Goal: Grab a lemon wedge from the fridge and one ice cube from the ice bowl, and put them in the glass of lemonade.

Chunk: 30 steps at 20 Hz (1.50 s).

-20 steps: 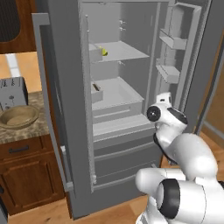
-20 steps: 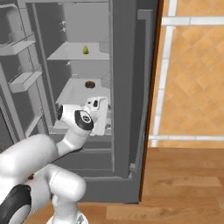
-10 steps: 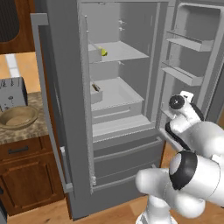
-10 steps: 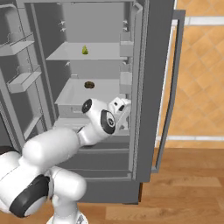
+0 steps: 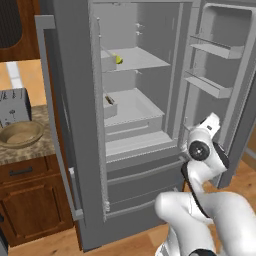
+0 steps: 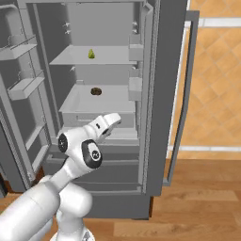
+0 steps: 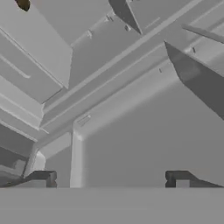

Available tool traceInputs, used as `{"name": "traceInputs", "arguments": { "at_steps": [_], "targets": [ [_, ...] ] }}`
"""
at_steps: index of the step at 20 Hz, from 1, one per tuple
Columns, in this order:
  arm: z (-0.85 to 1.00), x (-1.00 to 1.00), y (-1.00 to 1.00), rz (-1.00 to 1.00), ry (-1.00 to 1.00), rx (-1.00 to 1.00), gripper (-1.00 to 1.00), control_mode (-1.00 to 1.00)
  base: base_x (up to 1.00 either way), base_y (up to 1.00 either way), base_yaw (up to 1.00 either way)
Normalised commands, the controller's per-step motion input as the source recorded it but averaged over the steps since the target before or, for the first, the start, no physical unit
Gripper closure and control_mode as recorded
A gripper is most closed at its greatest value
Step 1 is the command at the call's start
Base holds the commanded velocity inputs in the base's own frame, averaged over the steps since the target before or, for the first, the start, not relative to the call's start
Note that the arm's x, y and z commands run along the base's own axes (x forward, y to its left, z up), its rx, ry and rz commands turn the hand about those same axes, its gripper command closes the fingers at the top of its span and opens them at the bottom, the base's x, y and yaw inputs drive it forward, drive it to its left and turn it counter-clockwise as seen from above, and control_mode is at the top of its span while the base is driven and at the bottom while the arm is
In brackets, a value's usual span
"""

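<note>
Up near the top centre of the left base view, the lemon wedge (image 5: 119, 59) sits on an upper shelf (image 5: 137, 58) of the open fridge (image 5: 70, 125); in the right base view it shows as a small yellow-green spot (image 6: 91, 54) in the upper middle. One shelf lower lies a small dark brown lump (image 6: 96, 91), which also appears at the top left corner of the hand view (image 7: 22, 4). The gripper (image 7: 111, 178) has its jaws spread wide with nothing between them, both dark fingertips (image 7: 42, 177) low in the hand view, facing grey fridge surfaces. The white hand (image 6: 106, 124) is in front of the lower shelves, well below the wedge. At the left edge of the left base view, the ice bowl (image 5: 20, 133) rests on the counter (image 5: 30, 150), just in front of the toaster (image 5: 13, 106).
</note>
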Motion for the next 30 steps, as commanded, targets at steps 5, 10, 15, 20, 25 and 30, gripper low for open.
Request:
{"name": "traceInputs", "arguments": {
  "at_steps": [5,10,15,20,25,30],
  "targets": [
    [0.36,-0.45,1.00,-0.04,-0.27,0.46,-1.00,-1.00,0.00,0.00,0.00],
    [0.46,-0.52,1.00,-0.04,-0.07,0.65,-1.00,-1.00,0.00,0.00,0.00],
    [0.42,-0.60,0.85,0.00,0.02,0.69,-1.00,-1.00,0.00,0.00,0.00],
    [-0.17,-0.89,-0.76,0.23,-0.10,0.80,-1.00,-1.00,0.00,0.00,0.00],
    [-0.47,-0.24,-0.36,0.10,-0.01,0.48,-1.00,-1.00,0.00,0.00,0.00],
    [-0.37,-0.06,0.53,-0.04,0.10,-0.18,-1.00,-1.00,0.00,0.00,0.00]
  ]
}}
